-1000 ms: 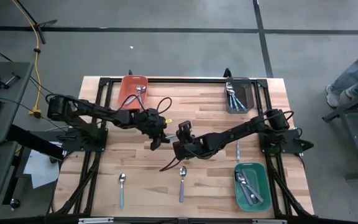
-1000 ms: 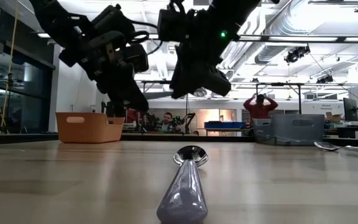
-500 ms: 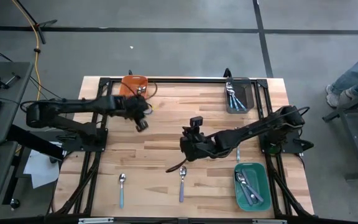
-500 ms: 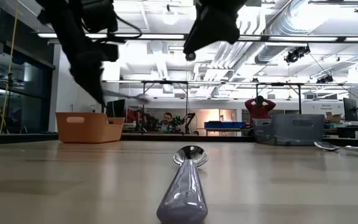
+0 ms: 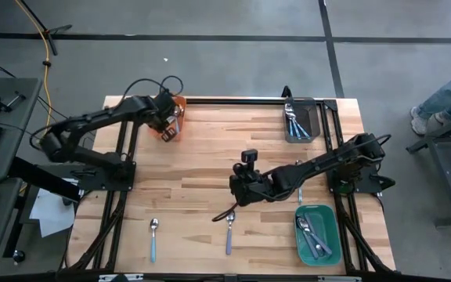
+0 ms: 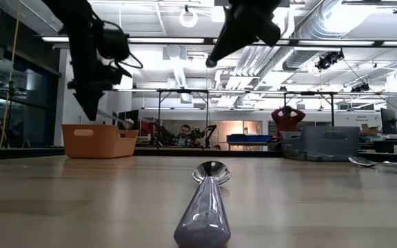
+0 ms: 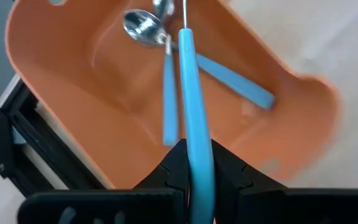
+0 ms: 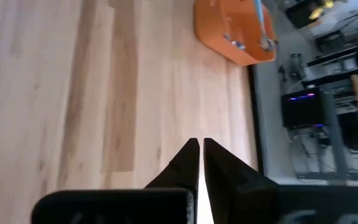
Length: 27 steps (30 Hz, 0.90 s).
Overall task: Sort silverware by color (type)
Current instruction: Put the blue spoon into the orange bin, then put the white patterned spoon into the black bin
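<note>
My left gripper is above the orange bin at the table's far left, shut on a light-blue-handled utensil. Two more blue-handled utensils lie in that bin. My right gripper hangs shut and empty above the table's middle. A purple-handled spoon and a blue-handled spoon lie flat near the front edge. A third utensil lies beside the right arm. My left gripper pinches the utensil's light-blue handle between its two fingers, in the part away from the metal head. The fingers come from above. The utensil is held low over the orange bin, and in the low view it slants down toward the bin.
A grey bin with utensils stands at the far right and a green bin with utensils at the near right. In the low view the purple spoon lies close to the camera. People show in the room behind.
My left gripper has gone from the table's middle toward the far left edge, carrying the blue-handled utensil to above the orange bin. My right gripper has risen and drawn a little toward the table's right edge.
</note>
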### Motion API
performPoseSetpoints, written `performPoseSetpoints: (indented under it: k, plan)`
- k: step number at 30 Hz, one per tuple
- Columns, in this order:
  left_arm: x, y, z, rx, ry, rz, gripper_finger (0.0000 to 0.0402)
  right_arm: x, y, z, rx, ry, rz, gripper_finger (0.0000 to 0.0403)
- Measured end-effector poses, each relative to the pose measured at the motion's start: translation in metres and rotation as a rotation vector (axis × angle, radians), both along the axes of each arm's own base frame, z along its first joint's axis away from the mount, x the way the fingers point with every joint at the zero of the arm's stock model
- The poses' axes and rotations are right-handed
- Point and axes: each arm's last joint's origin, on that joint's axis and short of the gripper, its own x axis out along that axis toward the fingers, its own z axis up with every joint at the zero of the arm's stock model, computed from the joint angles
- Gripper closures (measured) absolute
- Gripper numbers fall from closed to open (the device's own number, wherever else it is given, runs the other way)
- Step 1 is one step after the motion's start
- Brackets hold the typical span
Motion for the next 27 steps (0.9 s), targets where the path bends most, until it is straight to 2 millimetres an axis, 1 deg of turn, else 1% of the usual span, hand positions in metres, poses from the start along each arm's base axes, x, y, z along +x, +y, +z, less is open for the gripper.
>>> performPoseSetpoints:
  k: [5, 8, 10, 12, 15, 17, 19, 21, 23, 27]
  plan:
    - [-0.002, 0.025, -0.02, -0.032, 0.039, 0.049, 0.0376, 0.0, 0.002, -0.001, 0.063, -0.012, 0.0, 0.0398]
    - [-0.005, 0.034, -0.03, -0.061, 0.072, 0.064, 0.0363, 0.0, 0.006, -0.002, 0.134, -0.041, -0.005, 0.0399]
    - [-0.005, 0.038, -0.033, -0.059, 0.071, 0.067, 0.0353, 0.001, 0.007, -0.008, 0.191, -0.082, -0.012, 0.0399]
    - [-0.003, 0.038, -0.032, -0.048, 0.06, 0.057, 0.0344, 0.001, 0.008, -0.022, 0.25, -0.119, -0.016, 0.0399]
    - [-0.001, 0.035, -0.025, -0.011, 0.027, 0.045, 0.0328, -0.001, 0.01, -0.044, 0.35, -0.187, -0.014, 0.0399]
    - [-0.001, 0.031, -0.018, 0.011, 0.006, 0.037, 0.0313, -0.007, 0.012, -0.057, 0.394, -0.215, -0.025, 0.0401]
    - [-0.001, 0.025, -0.009, 0.039, -0.021, 0.024, 0.0299, -0.017, 0.014, -0.063, 0.421, -0.227, -0.059, 0.0402]
    - [-0.001, 0.018, 0.002, 0.078, -0.067, 0.017, 0.0285, -0.029, 0.015, -0.059, 0.452, -0.239, -0.123, 0.0402]
    - [-0.001, 0.01, 0.015, 0.128, -0.132, 0.002, 0.0275, -0.042, 0.014, -0.051, 0.485, -0.254, -0.2, 0.0402]
    - [0.0, -0.012, 0.036, 0.241, -0.298, -0.051, 0.0266, -0.074, 0.008, -0.027, 0.513, -0.296, -0.366, 0.0402]
